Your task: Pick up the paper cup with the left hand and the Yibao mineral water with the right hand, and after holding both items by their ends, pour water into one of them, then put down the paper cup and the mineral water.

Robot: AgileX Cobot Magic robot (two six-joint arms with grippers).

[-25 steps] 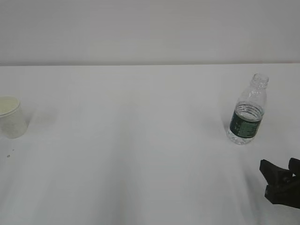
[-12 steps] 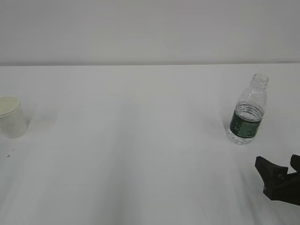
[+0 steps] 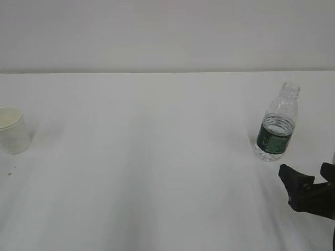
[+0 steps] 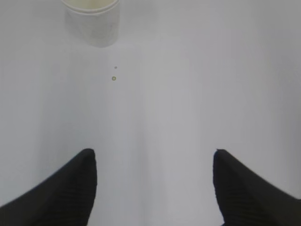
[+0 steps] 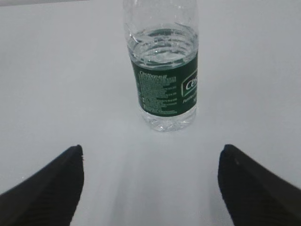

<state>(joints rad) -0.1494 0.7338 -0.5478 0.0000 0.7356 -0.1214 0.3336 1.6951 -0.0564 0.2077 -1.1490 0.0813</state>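
— Since a second ago, what has moved?

— Only the right hand [image 3: 309, 184]. It has crept up and leftward from the lower right corner of the exterior view, toward the bottle [image 3: 277, 125], and its jaws have spread further apart. Cup [image 3: 12, 130] and bottle stand where they stood.

— Start at the left. Where is the cup?

— At the far left edge of the white surface [image 3: 157, 157], upright, mouth up, pale cream inside. From the left wrist it sits at the top of the view [image 4: 92, 21], well ahead of the left hand [image 4: 153, 188] and a little left of the line between the two fingers. Two tiny specks lie on the surface just in front of it.

— And the left hand's jaws?

— Wide, with bare surface between them and nothing held. That hand does not show in the exterior view.

— The middle of the surface?

— Plain white, up to a pale wall behind.

— Now the right side.

— The bottle stands upright, uncapped, water reaching about to the top of its dark green label. It is near the right hand but apart from it, with a strip of surface between. From the right wrist the bottle [image 5: 162, 70] is straight ahead, roughly centred between the fingers.

— State of the right jaws [image 5: 150, 188]?

— Wide, wider than the bottle, holding nothing, both fingertips short of it.
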